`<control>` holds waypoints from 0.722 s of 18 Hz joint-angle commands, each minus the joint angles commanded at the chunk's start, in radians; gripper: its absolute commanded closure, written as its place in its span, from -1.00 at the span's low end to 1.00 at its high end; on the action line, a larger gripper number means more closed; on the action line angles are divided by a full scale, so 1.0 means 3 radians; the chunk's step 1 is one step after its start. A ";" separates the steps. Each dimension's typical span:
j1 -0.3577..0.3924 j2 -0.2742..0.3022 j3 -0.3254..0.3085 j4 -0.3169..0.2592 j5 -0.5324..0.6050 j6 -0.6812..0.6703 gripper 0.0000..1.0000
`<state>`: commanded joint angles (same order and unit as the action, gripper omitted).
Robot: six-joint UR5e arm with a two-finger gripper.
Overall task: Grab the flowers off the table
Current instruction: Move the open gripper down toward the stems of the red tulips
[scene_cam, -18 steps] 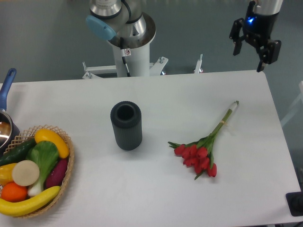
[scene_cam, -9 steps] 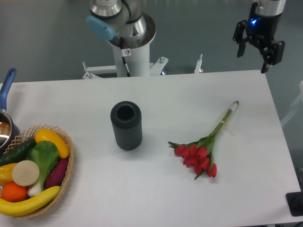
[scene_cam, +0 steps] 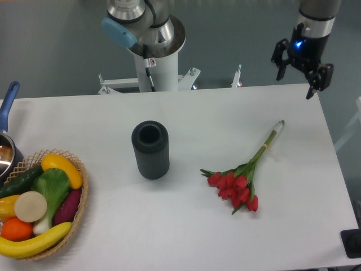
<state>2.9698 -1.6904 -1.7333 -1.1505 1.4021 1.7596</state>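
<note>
The flowers (scene_cam: 241, 176), red tulip buds with green leaves and long thin bound stems, lie on the white table (scene_cam: 197, 237) at the right, buds toward the front, stem tips pointing to the back right. My gripper (scene_cam: 295, 83) hangs above the table's back right corner, well behind and above the stem end. Its two black fingers are spread apart and hold nothing.
A dark ribbed cylinder vase (scene_cam: 150, 149) stands upright at the table's middle. A wicker basket (scene_cam: 80, 210) of vegetables sits at the front left, a pot (scene_cam: 7, 148) with a blue handle at the left edge. The arm's white base column (scene_cam: 155, 68) stands behind the table.
The gripper has shifted slightly left and lower over the back right corner and stays open. The flowers have not moved.
</note>
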 joint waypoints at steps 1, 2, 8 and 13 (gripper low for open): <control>-0.0026 -0.0015 -0.0010 0.0000 0.0000 -0.0041 -1.00; -0.0071 -0.0076 -0.0005 0.0000 0.0000 -0.0097 -1.00; -0.0342 -0.0383 -0.0026 0.0229 0.0000 -0.0690 -1.00; -0.0496 -0.0583 -0.0286 0.0797 -0.0005 -0.0895 -1.00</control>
<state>2.8211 -1.8652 -1.8192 -0.9114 1.4005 1.4910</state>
